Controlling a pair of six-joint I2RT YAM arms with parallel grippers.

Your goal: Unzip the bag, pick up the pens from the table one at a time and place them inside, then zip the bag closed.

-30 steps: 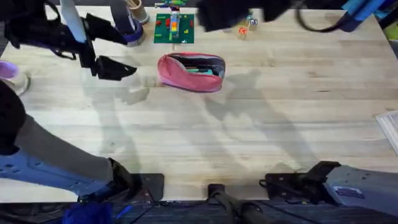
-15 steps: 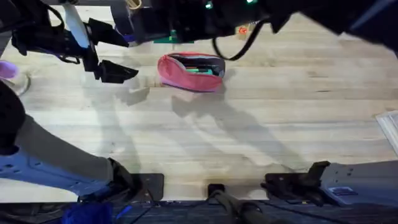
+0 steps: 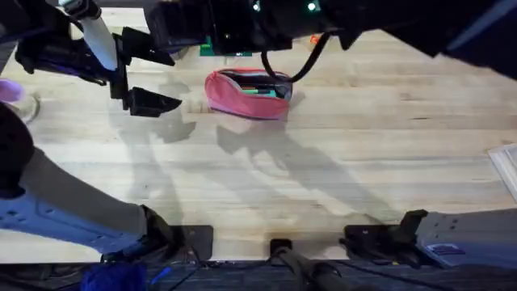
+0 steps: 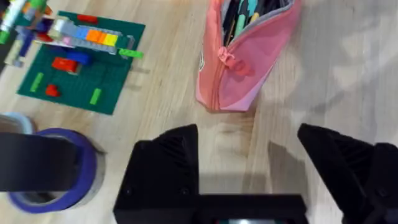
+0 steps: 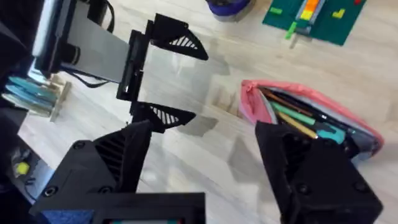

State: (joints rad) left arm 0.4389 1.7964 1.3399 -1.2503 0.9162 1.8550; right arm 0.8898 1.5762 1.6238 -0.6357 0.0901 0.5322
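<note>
At the near edge of the overhead view, the bases of two black robot arms sit at the lower left and lower right of a light wooden table. Past a wide stretch of bare planks, a pink bag lies towards the far side of the table, a little left of centre. Its zipper is open, showing a dark lining with several pens inside, some teal, green and orange.

To the left of the bag, the left gripper hovers above the table, its two black fingers spread wide apart and holding nothing. In its wrist view the bag lies just beyond the open fingers.

The right arm rises close under the camera as a large dark blur across the far edge. The right gripper is also wide open and empty, hanging high by the bag's far side.

Beyond the bag sit a green baseplate with coloured bricks and a purple tape roll.
</note>
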